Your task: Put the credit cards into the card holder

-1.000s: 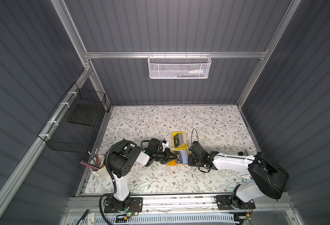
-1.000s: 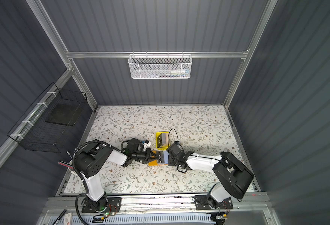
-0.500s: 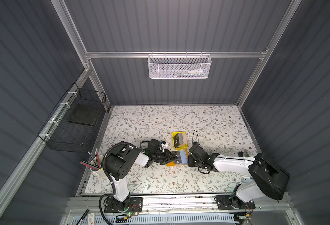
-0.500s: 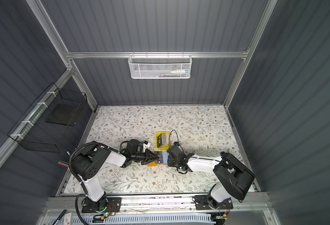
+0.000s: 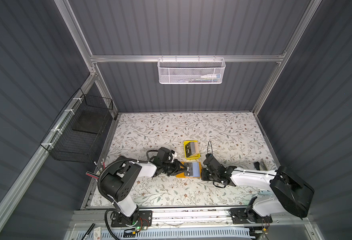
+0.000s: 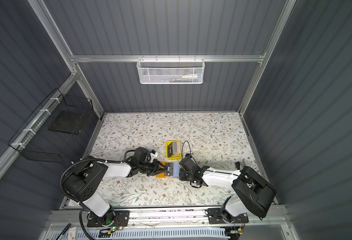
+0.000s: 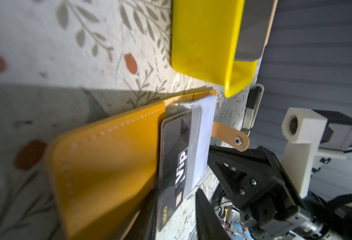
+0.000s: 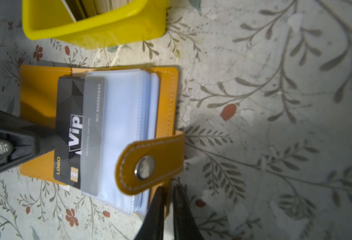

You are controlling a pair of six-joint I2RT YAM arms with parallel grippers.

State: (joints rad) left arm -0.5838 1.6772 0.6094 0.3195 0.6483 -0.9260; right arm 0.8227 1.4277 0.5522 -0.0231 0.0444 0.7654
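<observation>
1. Two grippers meet at the card holder (image 5: pixel 180 175), which lies open on the floral surface (image 5: pixel 171 128), just in front of a yellow tray (image 5: pixel 192 157).
2. Look at the black VIP card (image 8: pixel 75 133): it sits partway inside the top clear sleeve (image 8: pixel 125 124), and its outer end sticks out over the orange cover.
3. Left gripper (image 5: pixel 182 168) is at that exposed end with its jaws parted a little. Bare surface shows between one finger and the card, so nothing is clamped.
4. Right gripper (image 8: pixel 167 193) works the opposite side, jaws nearly together, pinching the cover's edge beside the snap strap (image 8: pixel 150 164), which curls over the sleeves.
5. More cards (image 5: pixel 191 148) stand stacked in the tray.
</observation>
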